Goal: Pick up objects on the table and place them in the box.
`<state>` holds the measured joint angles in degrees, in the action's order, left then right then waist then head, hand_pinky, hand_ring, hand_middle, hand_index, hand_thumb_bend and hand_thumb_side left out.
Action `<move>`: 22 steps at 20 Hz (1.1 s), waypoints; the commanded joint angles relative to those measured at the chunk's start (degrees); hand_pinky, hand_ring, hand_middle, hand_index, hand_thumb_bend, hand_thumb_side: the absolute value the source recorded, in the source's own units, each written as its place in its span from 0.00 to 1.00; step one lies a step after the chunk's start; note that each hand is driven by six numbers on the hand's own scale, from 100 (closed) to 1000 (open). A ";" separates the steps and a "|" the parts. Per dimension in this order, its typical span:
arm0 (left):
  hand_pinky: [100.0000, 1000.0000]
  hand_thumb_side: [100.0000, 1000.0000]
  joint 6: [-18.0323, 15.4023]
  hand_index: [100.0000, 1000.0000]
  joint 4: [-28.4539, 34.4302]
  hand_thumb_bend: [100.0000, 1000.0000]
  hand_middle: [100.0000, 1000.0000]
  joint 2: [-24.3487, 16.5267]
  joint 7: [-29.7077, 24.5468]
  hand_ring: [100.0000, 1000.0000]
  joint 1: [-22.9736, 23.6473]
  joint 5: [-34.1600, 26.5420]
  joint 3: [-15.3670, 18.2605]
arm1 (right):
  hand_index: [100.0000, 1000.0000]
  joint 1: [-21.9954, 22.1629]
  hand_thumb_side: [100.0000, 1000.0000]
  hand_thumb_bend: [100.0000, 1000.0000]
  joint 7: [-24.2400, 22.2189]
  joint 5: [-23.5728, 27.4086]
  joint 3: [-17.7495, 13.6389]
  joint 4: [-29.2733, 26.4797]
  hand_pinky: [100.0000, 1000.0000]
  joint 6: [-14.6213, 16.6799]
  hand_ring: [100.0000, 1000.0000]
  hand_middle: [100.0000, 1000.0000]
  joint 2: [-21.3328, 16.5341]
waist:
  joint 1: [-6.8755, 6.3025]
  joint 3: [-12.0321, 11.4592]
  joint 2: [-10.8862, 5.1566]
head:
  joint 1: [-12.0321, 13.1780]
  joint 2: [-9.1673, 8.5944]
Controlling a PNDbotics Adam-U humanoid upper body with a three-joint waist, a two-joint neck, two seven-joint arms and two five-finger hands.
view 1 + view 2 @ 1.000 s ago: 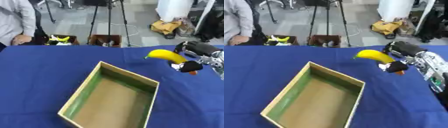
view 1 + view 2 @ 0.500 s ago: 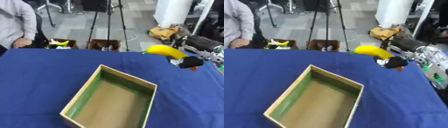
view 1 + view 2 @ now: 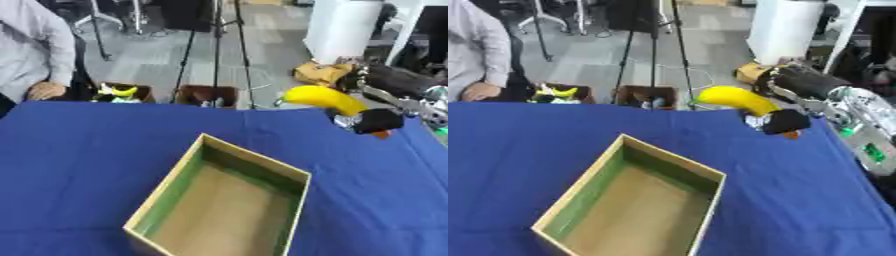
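One item in transit, none yet delivered. Banana (image 3: 734,99): yellow, curved, held aloft in the upper right of the frame, above the far edge of the blue table (image 3: 79,150); not yet over the box. Right hand (image 3: 779,121): enters from the upper right, fingers curled round the banana's lower end. Box (image 3: 223,202): open cardboard tray with green inner walls, lower centre of the frame; interior shows nothing in it. Left hand: absent from both views. No further loose objects show on the cloth. Remaining, by estimate: carry the banana down and left over the box, then release.
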<state>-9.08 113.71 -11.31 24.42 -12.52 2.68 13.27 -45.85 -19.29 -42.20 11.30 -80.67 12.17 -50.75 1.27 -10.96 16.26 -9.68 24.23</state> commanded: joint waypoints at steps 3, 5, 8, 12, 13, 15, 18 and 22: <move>0.15 0.98 0.30 0.58 0.88 0.00 0.37 -1.93 0.11 0.37 -0.39 -0.46 0.31 | 0.62 -0.70 0.78 0.00 -1.45 2.58 0.19 -3.82 0.68 -0.10 0.73 0.53 -2.70 | 0.21 0.16 -1.82 | 0.15 0.29; 0.15 0.98 0.35 0.58 0.88 0.00 0.37 -2.03 0.15 0.37 -0.41 -0.56 0.33 | 0.62 -0.68 0.78 0.00 -2.10 3.39 0.50 -4.86 0.68 -0.17 0.73 0.53 -2.76 | 0.30 0.19 -2.03 | 0.14 0.32; 0.15 0.98 0.36 0.58 0.88 0.00 0.37 -2.19 0.21 0.37 -0.49 -0.66 0.34 | 0.62 -0.73 0.78 0.00 -3.15 4.67 0.93 -6.38 0.68 -0.28 0.73 0.53 -2.73 | 0.43 0.18 -2.25 | 0.13 0.32; 0.15 0.98 0.37 0.58 0.88 0.00 0.37 -2.32 0.29 0.37 -0.59 -0.77 0.38 | 0.61 -1.11 0.77 0.00 -4.77 6.51 1.48 -8.08 0.68 -0.47 0.72 0.52 -2.42 | 0.63 0.08 -2.46 | 0.07 0.29; 0.15 0.98 0.37 0.58 0.88 0.00 0.37 -2.36 0.30 0.37 -0.62 -0.79 0.38 | 0.61 -1.27 0.77 0.00 -5.14 6.90 1.61 -8.46 0.68 -0.50 0.72 0.52 -2.30 | 0.68 0.04 -2.50 | 0.04 0.29; 0.15 0.98 0.35 0.58 0.88 0.00 0.37 -2.40 0.33 0.37 -0.66 -0.81 0.39 | 0.61 -1.59 0.76 0.00 -5.86 7.58 1.89 -9.13 0.68 -0.58 0.72 0.52 -1.98 | 0.76 -0.02 -2.55 | -0.04 0.30; 0.15 0.98 0.38 0.58 0.88 0.00 0.37 -2.40 0.34 0.37 -0.75 -0.84 0.39 | 0.61 -2.07 0.76 0.00 -7.02 8.40 2.49 -9.97 0.68 -0.63 0.72 0.52 -1.22 | 0.87 -0.17 -2.58 | -0.16 0.32; 0.15 0.98 0.50 0.58 0.88 0.00 0.37 -2.34 0.35 0.37 -0.88 -0.83 0.39 | 0.60 -2.37 0.74 0.00 -8.57 9.21 3.45 -10.72 0.68 -0.74 0.72 0.52 -0.01 | 1.02 -0.47 -2.57 | -0.31 0.19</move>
<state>-8.69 113.71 -12.14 24.67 -12.66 2.06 13.28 -46.93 -27.34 -33.57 15.09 -90.26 11.43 -49.84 2.37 -11.40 14.80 -9.80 24.61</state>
